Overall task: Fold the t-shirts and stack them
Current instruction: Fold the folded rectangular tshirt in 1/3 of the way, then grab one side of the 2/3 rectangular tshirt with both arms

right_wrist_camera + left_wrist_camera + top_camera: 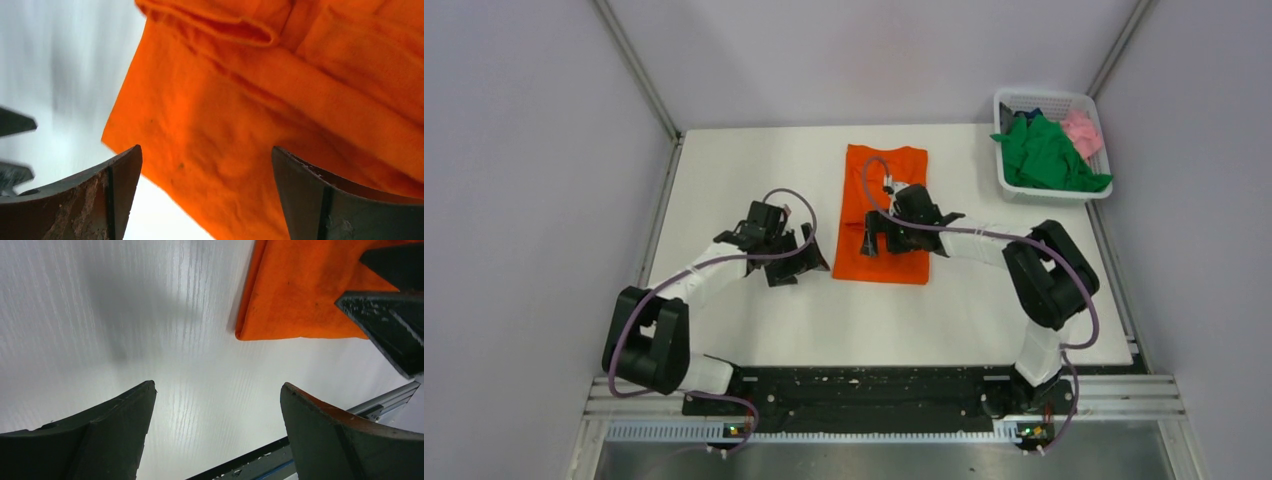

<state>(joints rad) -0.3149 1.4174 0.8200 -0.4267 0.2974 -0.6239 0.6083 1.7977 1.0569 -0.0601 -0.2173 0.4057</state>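
Observation:
The orange t-shirt (885,170) lies flat in the middle of the table, folded into a long narrow rectangle. My left gripper (799,262) is open and empty, low over bare table just left of the shirt's near-left corner (300,290). My right gripper (879,243) is open and empty, hovering over the near part of the orange shirt (250,125), close to its left edge. The green t-shirt (1049,155) and the pink t-shirt (1084,130) lie crumpled in the basket. In the left wrist view the left gripper (217,390) has only white table between its jaws.
The white lattice basket (1044,97) stands at the back right corner, with a dark cloth scrap beside the green shirt. Grey walls close in on the table's left, back and right. A metal rail (874,385) runs along the near edge.

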